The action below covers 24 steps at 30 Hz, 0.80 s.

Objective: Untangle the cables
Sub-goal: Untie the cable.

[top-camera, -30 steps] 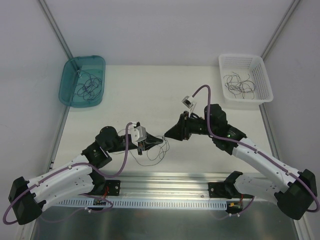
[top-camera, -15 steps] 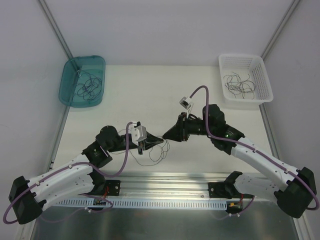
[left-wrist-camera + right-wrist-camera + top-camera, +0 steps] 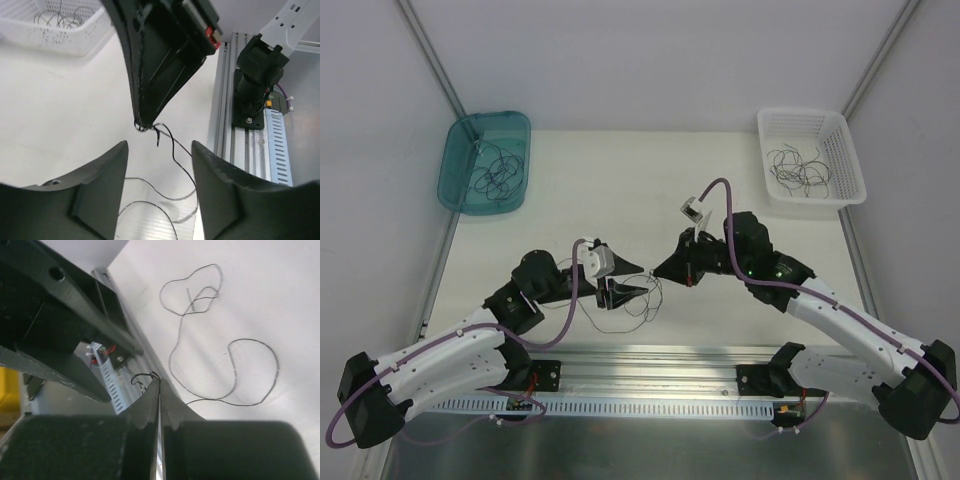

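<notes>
The right gripper (image 3: 160,382) is clamped tight, pinching one strand of the cables (image 3: 170,361) at its tip. It sits just ahead of the left gripper (image 3: 159,146), whose fingers are spread and hold nothing. The rest of the loops trail on the white table (image 3: 620,190). A teal tub (image 3: 460,192) and a white basket (image 3: 852,150) sit in the far corners, with strands inside.

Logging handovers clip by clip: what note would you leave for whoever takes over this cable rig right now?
Left gripper: open, empty, facing the right one.
Right gripper: shut on a cable end.
Cables: a few loose loops on the table between the arms; some in the teal bin, some in the white basket.
Done: some strands binned.
To do: separate the table strands, bin them.
</notes>
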Each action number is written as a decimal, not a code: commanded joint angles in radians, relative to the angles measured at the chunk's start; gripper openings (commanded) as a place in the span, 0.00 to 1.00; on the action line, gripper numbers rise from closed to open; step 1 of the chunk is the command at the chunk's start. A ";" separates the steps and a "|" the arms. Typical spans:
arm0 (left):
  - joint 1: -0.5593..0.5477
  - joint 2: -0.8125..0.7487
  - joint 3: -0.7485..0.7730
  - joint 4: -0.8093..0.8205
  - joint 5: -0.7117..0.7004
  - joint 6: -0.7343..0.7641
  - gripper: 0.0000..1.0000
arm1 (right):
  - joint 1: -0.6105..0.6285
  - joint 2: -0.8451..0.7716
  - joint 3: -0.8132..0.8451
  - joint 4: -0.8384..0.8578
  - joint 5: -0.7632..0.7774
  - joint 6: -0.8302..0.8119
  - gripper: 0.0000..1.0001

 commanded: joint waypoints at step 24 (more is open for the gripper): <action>-0.056 0.248 0.288 -0.202 -0.306 -0.398 0.63 | 0.261 0.069 0.290 -0.385 0.750 -0.226 0.01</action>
